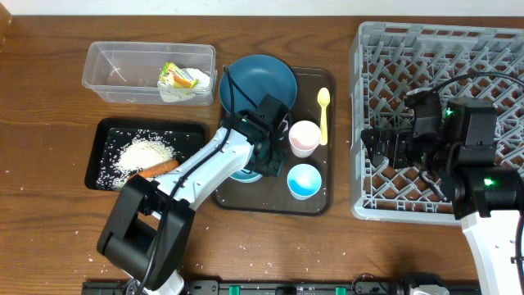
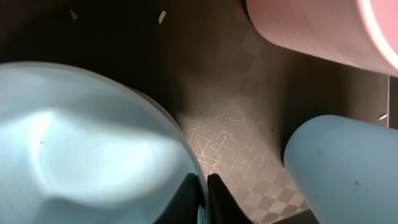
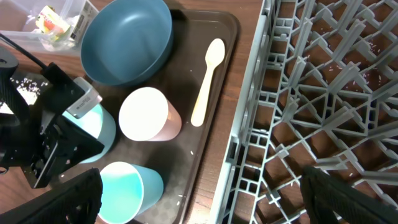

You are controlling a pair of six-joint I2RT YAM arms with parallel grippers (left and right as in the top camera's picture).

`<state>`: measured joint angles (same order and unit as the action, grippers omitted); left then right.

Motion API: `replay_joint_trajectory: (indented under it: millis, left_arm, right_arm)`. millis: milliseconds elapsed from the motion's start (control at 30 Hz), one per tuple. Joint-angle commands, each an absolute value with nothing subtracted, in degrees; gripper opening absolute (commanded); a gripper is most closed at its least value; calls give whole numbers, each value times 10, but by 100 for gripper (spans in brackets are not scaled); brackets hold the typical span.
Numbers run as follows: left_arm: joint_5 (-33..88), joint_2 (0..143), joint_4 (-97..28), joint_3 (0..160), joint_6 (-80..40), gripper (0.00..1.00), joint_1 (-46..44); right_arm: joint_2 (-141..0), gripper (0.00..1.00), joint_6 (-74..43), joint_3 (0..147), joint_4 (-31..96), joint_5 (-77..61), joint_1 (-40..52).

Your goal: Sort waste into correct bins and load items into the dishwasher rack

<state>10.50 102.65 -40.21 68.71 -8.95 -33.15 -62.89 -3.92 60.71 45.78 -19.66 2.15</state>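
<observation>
While the left tool (image 2: 203,186) is clenched on the rim of the light blue bowl (image 2: 81,143), one finger inside the wall and one outside, the right tool (image 1: 370,147) hangs released over the left edge of the dishwasher rack (image 1: 393,57), its jaws spread wide with nothing between them. The bowl sits on the brown serving tray (image 1: 270,198), by the tray's left edge and toward its near left corner.

To the right of the bowl stand two cups, both upright with mouths up. The pinkish cup (image 1: 304,137) is about mid-tray and the light blue cup (image 1: 303,180) is closer to the tray's near edge. The two are close together, though whether they touch I cannot tell. The dark-blue plate (image 1: 258,80) fills the tray's far left corner and overhangs its rim. The yellow spoon (image 1: 323,113) lies along the tray's right edge, its scoop toward the far edge.

The rack takes up the right side of the desk (image 1: 49,213). Toward the desk's far left corner stands the clear tub (image 1: 106,61), holding the crumpled tissue (image 1: 176,92) and the green-yellow wrapper (image 1: 182,78) at its right end. Nearer, by the desk's left edge, the black tray (image 1: 106,131) holds a heap of rice (image 1: 146,154), with the orange stick (image 1: 155,170) lying at the heap's near side.
</observation>
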Motion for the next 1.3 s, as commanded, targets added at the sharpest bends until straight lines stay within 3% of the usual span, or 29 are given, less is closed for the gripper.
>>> replay_joint_trajectory:
  millis: [0,33,133,267,1100,1167,1267]
  left_arm:
    - [102,1032,-403,686,-104,16,-331]
    - [105,1032,-406,688,-104,17,-331]
    - [104,1031,-447,716,-107,38,-329]
    - [105,1020,-522,777,-107,47,-323]
    - [124,1046,-503,778,-118,46,-411]
    - [124,1054,-498,778,-124,45,-412]
    - [124,1065,-494,778,-128,34,-412]
  right_arm:
    - [-629,99,-42,617,458,-197,27]
    - [-629,99,-42,617,458,-197,27]
    - [-629,99,-42,617,458,-197,27]
    - [-629,99,-42,617,454,-197,27]
    - [-629,99,-42,617,452,-197,27]
    - [-629,99,-42,617,452,-197,27]
    - [-629,99,-42,617,452,-197,27]
